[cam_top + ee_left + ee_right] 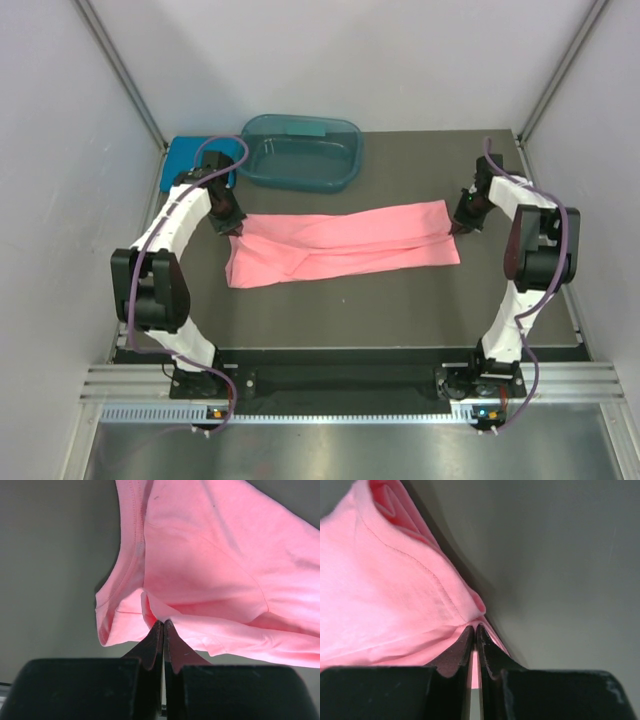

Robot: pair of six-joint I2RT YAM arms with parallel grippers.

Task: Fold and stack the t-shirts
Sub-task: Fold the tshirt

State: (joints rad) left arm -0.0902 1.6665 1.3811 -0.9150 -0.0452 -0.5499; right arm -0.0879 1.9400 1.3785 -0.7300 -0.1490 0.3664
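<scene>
Ahead of me, a dark teal see-through tub (300, 183) sits upright at the far edge of the table (400, 300), to my left of centre. The table top is dark grey and matte. White walls (330, 60) close it in on three sides. A ribbed metal rail (350, 380) runs along my near edge.

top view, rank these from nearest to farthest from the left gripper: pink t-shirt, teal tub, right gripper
1. pink t-shirt, pinched in the left gripper at its left end
2. teal tub, just behind, at the table's back
3. right gripper, far across the table, at the shirt's right end
</scene>
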